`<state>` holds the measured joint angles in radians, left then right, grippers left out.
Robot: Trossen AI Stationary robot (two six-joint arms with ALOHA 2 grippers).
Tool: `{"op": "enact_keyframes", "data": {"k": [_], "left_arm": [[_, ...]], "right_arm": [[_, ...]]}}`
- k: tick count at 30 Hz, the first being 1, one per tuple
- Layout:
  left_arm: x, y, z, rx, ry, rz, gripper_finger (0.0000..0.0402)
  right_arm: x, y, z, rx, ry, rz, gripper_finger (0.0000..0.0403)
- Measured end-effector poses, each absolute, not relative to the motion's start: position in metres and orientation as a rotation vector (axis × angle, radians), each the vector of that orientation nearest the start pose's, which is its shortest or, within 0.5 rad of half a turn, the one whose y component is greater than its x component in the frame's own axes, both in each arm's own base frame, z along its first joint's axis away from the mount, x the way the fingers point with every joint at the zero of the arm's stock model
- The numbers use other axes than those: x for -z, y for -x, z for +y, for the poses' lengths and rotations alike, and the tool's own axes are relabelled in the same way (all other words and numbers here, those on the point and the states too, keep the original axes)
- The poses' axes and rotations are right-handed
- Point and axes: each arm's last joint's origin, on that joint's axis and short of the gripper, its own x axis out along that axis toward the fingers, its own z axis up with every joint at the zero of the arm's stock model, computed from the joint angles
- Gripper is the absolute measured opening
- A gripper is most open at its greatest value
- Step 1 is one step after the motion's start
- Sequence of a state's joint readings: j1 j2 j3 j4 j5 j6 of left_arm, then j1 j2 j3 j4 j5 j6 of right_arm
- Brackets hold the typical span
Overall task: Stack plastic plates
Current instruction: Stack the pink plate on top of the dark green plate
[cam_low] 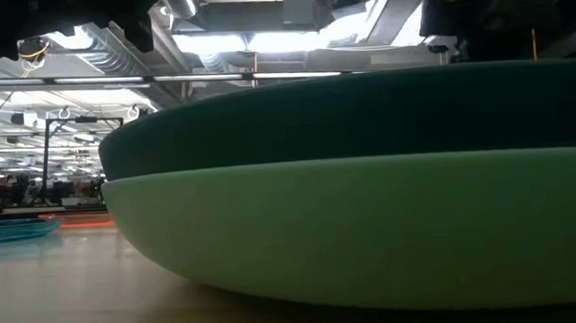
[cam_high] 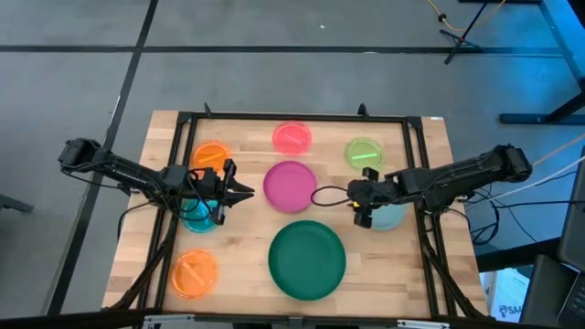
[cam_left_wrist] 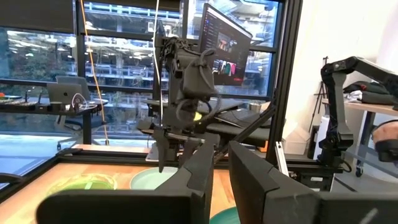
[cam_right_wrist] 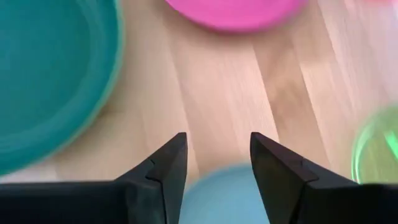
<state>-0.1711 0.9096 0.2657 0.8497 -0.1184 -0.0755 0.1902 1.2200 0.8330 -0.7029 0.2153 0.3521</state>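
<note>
In the high view the dark green plate (cam_high: 307, 259) lies near the table's near edge. The low view shows it nested in the mint plate (cam_low: 373, 236). The magenta plate (cam_high: 290, 185) lies at the centre, with pink-red (cam_high: 292, 137), lime (cam_high: 364, 153) and orange (cam_high: 212, 155) plates beyond it. A second orange plate (cam_high: 194, 273) lies near left. My left gripper (cam_high: 239, 190) is nearly closed, held level above the teal plate (cam_high: 197, 217) and pointing right. My right gripper (cam_right_wrist: 217, 149) is open and points down over the grey-blue plate's (cam_right_wrist: 224, 196) left rim, touching nothing that shows.
A black metal frame (cam_high: 183, 119) runs round the table's edge. Bare wood (cam_right_wrist: 224, 81) lies between the magenta, dark green and grey-blue plates. The left wrist view shows the right arm (cam_left_wrist: 186, 74) standing over the grey-blue plate (cam_left_wrist: 152, 178), with monitors and another robot arm beyond the table.
</note>
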Motion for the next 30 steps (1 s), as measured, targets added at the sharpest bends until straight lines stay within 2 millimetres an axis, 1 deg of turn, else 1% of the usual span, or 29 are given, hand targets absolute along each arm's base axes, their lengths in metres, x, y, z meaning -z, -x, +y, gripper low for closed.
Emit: {"op": "enact_keyframes", "data": {"k": [4,8,17,22,25,27,30], "left_arm": [[-0.233,-0.182,-0.028,0.06,0.105,-0.202,0.0042],[-0.232,-0.182,-0.028,0.06,0.105,-0.202,0.0042],[-0.233,-0.182,-0.028,0.059,0.101,-0.202,0.0042],[-0.233,-0.182,-0.028,0.042,0.08,-0.203,0.0043],[-0.233,-0.182,-0.027,0.037,0.081,-0.203,0.0043],[-0.233,-0.182,-0.027,0.037,0.081,-0.203,0.0043],[-0.233,-0.182,-0.027,0.036,0.081,-0.203,0.0043]], "right_arm": [[-0.225,-0.213,0.035,0.269,-0.142,1.116,0.0166],[-0.219,-0.211,0.034,0.287,-0.173,1.137,0.0166],[-0.198,-0.209,0.034,0.266,-0.187,1.108,0.0166],[-0.198,-0.222,0.033,0.26,-0.114,0.953,0.0166],[-0.199,-0.235,0.031,0.25,-0.12,0.867,0.0166],[-0.198,-0.243,0.025,0.268,-0.145,0.819,0.0166],[-0.191,-0.253,0.012,0.296,-0.186,0.807,0.0166]]}}
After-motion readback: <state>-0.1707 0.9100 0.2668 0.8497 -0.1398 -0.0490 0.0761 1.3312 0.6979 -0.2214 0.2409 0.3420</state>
